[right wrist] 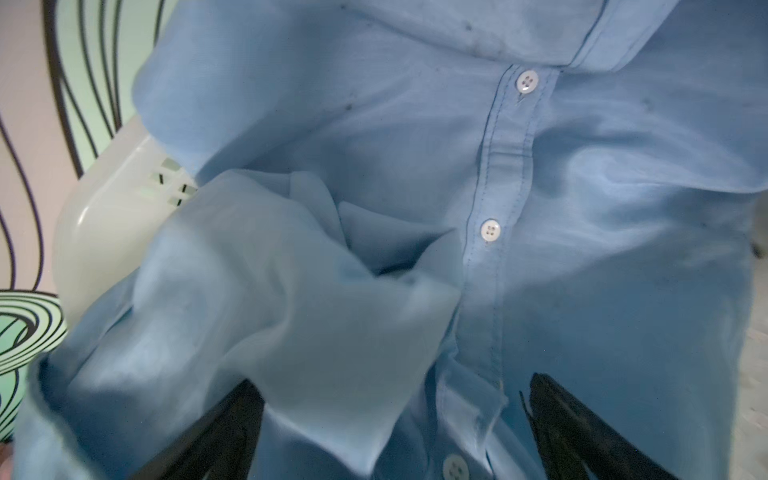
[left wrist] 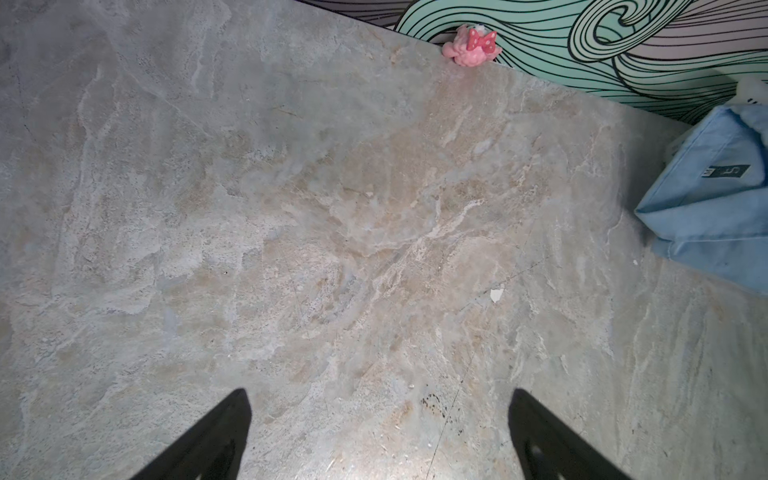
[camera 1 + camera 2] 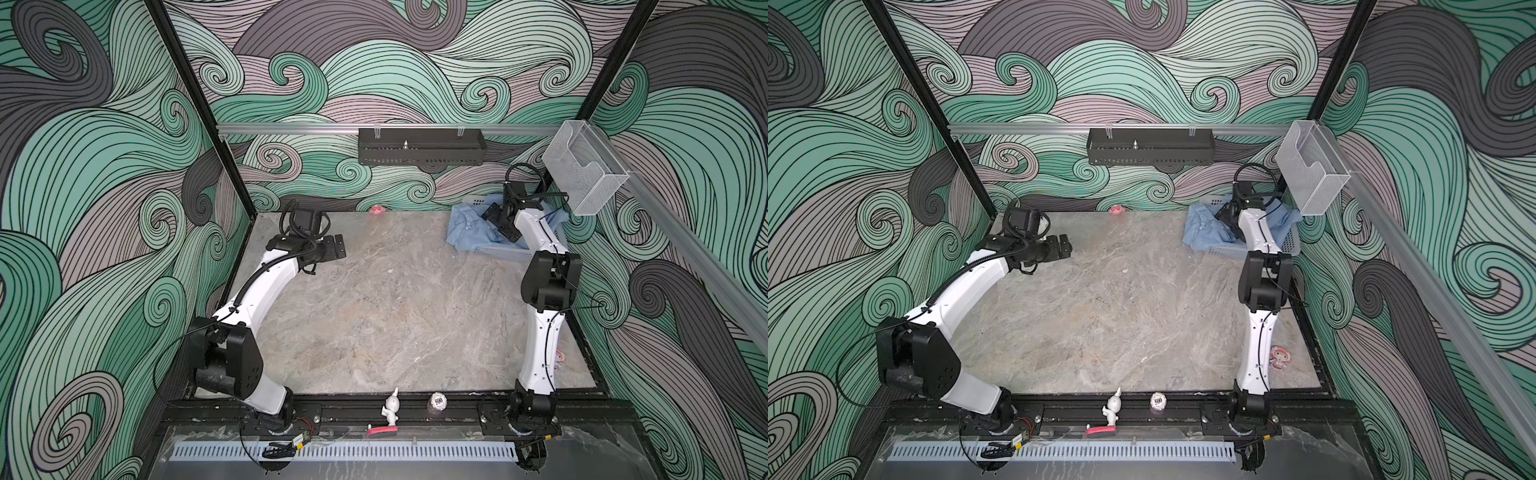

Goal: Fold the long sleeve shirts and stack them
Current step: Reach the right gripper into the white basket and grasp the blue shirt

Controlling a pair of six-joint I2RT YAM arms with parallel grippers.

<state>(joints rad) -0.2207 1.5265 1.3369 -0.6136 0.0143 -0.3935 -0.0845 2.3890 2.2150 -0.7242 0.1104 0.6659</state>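
**Right hand open over the shirt**

The fingers of the right hand stand wide apart, close above the cloth and not closed on it. The left hand is open too, above bare counter, well apart from the shirt. The shirt is light blue, thin and crumpled, with small white buttons down the front and a dark label. It lies in the white basket in the far right corner and hangs over its edge onto the counter. The counter looks like grey-beige marble. The walls carry green and grey waves. A pink toy sits at the back wall.
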